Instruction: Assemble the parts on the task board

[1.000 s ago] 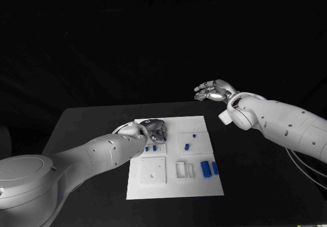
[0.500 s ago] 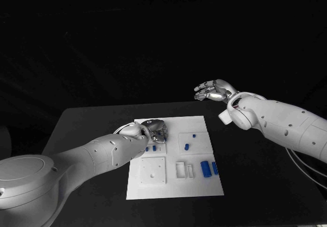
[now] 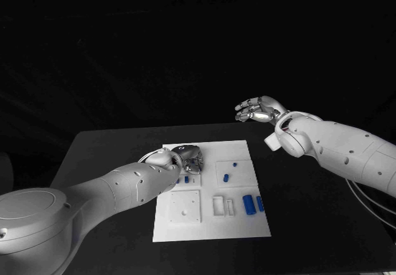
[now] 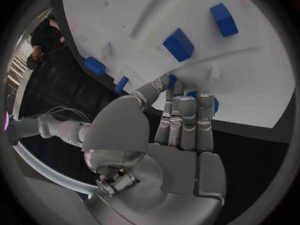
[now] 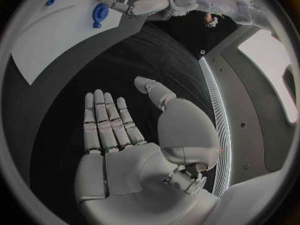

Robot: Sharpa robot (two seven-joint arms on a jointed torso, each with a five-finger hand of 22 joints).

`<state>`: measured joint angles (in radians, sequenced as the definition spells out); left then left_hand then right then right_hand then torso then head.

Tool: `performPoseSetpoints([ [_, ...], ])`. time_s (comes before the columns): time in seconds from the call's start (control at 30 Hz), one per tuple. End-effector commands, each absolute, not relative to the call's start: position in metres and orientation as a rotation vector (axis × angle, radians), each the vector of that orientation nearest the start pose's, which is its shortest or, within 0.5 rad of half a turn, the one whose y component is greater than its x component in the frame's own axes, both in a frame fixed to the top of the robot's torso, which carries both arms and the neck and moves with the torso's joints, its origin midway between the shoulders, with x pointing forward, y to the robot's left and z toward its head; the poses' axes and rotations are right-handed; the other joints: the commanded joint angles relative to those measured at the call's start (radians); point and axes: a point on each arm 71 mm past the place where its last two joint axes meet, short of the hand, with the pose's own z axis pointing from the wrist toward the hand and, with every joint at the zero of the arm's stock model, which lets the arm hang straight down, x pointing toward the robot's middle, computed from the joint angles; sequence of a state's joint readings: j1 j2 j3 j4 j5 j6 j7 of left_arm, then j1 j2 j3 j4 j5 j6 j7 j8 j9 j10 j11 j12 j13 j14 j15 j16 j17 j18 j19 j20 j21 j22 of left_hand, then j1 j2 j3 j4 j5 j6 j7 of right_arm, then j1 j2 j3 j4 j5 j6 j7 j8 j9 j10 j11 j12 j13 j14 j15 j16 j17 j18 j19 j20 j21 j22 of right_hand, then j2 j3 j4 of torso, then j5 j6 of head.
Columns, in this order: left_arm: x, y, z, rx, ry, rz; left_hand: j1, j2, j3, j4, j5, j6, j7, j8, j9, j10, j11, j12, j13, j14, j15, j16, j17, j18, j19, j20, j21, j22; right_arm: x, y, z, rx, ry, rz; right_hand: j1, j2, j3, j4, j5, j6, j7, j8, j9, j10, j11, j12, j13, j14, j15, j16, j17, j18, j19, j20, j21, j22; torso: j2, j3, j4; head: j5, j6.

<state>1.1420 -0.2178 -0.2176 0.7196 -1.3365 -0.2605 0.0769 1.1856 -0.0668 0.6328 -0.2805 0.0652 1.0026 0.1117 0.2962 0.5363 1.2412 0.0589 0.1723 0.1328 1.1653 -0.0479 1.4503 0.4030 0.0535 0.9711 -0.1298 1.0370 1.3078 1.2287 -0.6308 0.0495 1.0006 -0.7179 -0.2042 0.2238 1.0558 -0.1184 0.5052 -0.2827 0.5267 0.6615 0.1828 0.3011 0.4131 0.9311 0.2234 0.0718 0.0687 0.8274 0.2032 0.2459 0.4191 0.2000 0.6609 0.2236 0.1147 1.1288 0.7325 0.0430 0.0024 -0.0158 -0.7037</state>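
Two hands share the scene, but one alone is at work. The left hand (image 3: 186, 157) is low over the far left part of the board (image 3: 239, 226), its fingers (image 4: 185, 116) bunched close together with the tips pressed down at the white surface. In the left wrist view, blue shows at and under those tips, so it seems to be closing on a small part (image 4: 214, 105); whether that part is truly pinched or merely touched I cannot tell, since the fingers hide most of it.

The right hand (image 3: 259, 110) hangs well above and beyond the table's far edge, away from the board, with its fingers (image 5: 104, 119) laid out straight and slightly apart, holding nothing.

The other parts lie loose on the board. One pair of small blue pieces (image 3: 182, 180) sits just beside the left hand, two more (image 3: 230, 171) lie on a raised square to its right, and two longer blue cylinders (image 3: 248, 204) lie near the board's right edge beside a pair of white upright frames (image 3: 224, 205). A white square plate (image 3: 186, 206) sits nearer the robot.

By my judgement the step in hand is a pick-up or seating of a small part at the far left of the board. The next move calls for a firm pinch confirmed before lifting, then a straight, careful carry to its matching seat, without brushing the two pieces beside it.
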Motion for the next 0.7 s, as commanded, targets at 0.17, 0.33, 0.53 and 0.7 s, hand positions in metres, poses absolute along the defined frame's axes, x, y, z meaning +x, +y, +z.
performPoseSetpoints([
  [0.17, 0.549, 0.091, -0.301, 0.263, 1.834, -0.614, 0.002, 0.014, 0.021, 0.005, -0.003, 0.021, -0.004, 0.011, 0.002, 0.027, -0.006, 0.006, 0.014, 0.018, -0.012, 0.008, -0.003, 0.095, 0.016, -0.013, 0.012, 0.011, 0.581, -0.248, -0.167, 0.506, 1.566, 1.042, -0.008, 0.004, -0.005, 0.001, 0.003, 0.006, 0.026, 0.007, -0.002, -0.005, 0.0, -0.005, -0.001, -0.008, 0.0, -0.002, -0.002, 0.009, -0.007, 0.003, -0.007, 0.001, 0.0, -0.0009, 0.0001, -0.002, 0.002],
  [0.33, 0.549, 0.094, -0.299, 0.239, 1.812, -0.626, -0.001, 0.013, 0.025, 0.002, -0.003, 0.027, -0.006, 0.013, 0.002, 0.033, -0.009, 0.005, 0.018, 0.025, -0.015, 0.009, -0.004, 0.095, 0.021, -0.018, 0.014, 0.011, 0.581, -0.249, -0.167, 0.507, 1.565, 1.039, -0.009, 0.004, -0.005, 0.001, 0.003, 0.006, 0.026, 0.007, -0.002, -0.005, 0.0, -0.005, -0.001, -0.008, 0.0, -0.002, -0.002, 0.009, -0.007, 0.003, -0.007, 0.002, 0.0, -0.0012, 0.0012, -0.004, 0.003],
  [0.53, 0.549, 0.096, -0.297, 0.221, 1.791, -0.64, -0.002, 0.013, 0.027, 0.001, -0.002, 0.029, -0.007, 0.014, 0.001, 0.037, -0.01, 0.004, 0.02, 0.029, -0.016, 0.01, -0.005, 0.095, 0.024, -0.02, 0.016, 0.011, 0.581, -0.249, -0.167, 0.507, 1.564, 1.04, -0.009, 0.004, -0.006, 0.001, 0.003, 0.006, 0.026, 0.007, -0.002, -0.005, 0.0, -0.005, -0.001, -0.008, 0.0, -0.002, -0.002, 0.009, -0.007, 0.003, -0.007, 0.002, 0.0, -0.0012, 0.0018, -0.004, 0.006],
  [0.7, 0.55, 0.095, -0.29, 0.169, 1.781, -0.681, -0.003, 0.012, 0.029, 0.001, -0.001, 0.03, -0.008, 0.014, 0.001, 0.038, -0.011, 0.003, 0.021, 0.031, -0.017, 0.01, -0.005, 0.095, 0.026, -0.022, 0.017, 0.011, 0.581, -0.25, -0.167, 0.508, 1.564, 1.038, -0.009, 0.004, -0.006, 0.001, 0.003, 0.006, 0.026, 0.007, -0.002, -0.005, 0.0, -0.005, -0.001, -0.008, 0.0, -0.002, -0.002, 0.009, -0.007, 0.003, -0.008, 0.003, 0.0, -0.0016, 0.003, -0.002, 0.009],
])
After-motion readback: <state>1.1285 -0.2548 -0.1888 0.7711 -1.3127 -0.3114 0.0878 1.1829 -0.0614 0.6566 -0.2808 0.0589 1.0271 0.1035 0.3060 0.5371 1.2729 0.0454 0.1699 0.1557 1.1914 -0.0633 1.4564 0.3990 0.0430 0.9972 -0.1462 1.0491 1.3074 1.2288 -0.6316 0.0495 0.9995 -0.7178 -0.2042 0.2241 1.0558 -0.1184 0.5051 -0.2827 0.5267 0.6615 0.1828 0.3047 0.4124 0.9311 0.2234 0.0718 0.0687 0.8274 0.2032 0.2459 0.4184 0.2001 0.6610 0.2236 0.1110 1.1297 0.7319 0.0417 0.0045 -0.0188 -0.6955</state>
